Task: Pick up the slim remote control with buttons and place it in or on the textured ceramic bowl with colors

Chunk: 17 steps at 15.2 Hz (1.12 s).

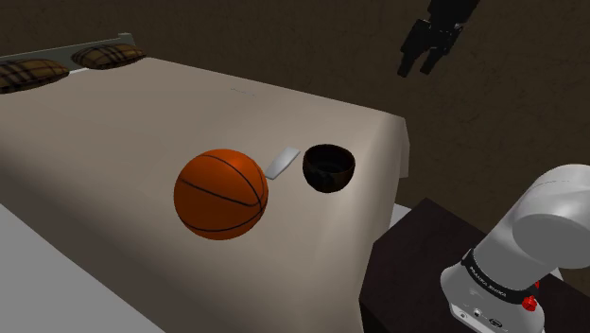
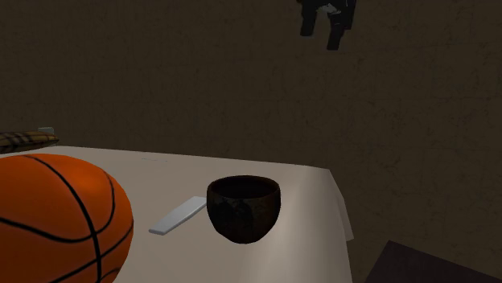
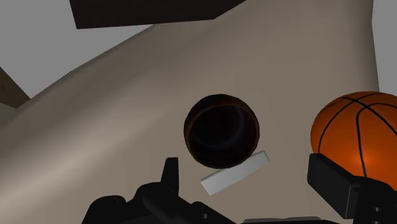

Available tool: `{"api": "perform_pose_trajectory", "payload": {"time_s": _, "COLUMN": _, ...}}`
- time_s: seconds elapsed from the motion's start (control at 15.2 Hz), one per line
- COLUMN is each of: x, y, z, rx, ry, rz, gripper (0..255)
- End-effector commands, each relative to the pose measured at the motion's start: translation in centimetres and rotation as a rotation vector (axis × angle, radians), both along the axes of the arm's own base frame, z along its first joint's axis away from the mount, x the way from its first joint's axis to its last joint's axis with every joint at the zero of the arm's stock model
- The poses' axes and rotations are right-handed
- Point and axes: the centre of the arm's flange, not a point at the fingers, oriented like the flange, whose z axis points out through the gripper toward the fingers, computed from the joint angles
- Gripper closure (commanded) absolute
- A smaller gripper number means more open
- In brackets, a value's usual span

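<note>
Shoulder view: finds the slim, flat, pale grey remote control (image 1: 282, 162) lying on the beige bedcover (image 1: 113, 132), in the narrow gap between a large orange basketball (image 1: 221, 194) and a round, glossy, dark brown bowl (image 1: 328, 168), just beside both. Puts the all-black two-finger gripper (image 1: 421, 68) high above and well apart from all three, toward the view's upper right, with jaws spread and nothing between them.

Second exterior view: gives the same layout from low down, with one end of the remote control close against the bowl's side and the other end reaching toward the basketball. Cannot tell whether touching or only near.

Wrist view: looks down past the two black fingers (image 3: 169, 175), wide apart and empty, onto remote control, bowl mouth and basketball.

Handling, as a judgement: probably light, stiff and smooth, so apt to slip, and low on soft bedding with little edge to catch. Best gripped across the narrow width near the middle, pressing slightly into the cover. Calls for care: one long edge faces the bowl and a short end the basketball, so little room for fingers, and a nudged basketball would likely roll.
</note>
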Motion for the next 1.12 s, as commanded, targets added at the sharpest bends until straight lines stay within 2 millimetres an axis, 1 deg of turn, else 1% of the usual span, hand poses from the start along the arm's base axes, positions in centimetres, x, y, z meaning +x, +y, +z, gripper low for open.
{"api": "perform_pose_trajectory", "payload": {"time_s": 0.0, "x": 0.0, "y": 0.0, "z": 0.0, "rx": 0.0, "ry": 0.0, "rz": 0.0, "gripper": 0}}
{"api": "perform_pose_trajectory", "payload": {"time_s": 0.53, "x": 6.4, "y": 5.5, "z": -6.9, "rx": 0.006, "ry": 0.037, "rz": -0.214, "gripper": 0}}
{"api": "perform_pose_trajectory", "payload": {"time_s": 1.06, "x": 13.5, "y": 9.7, "z": -14.1, "rx": 0.013, "ry": 0.075, "rz": -0.428, "gripper": 0}}
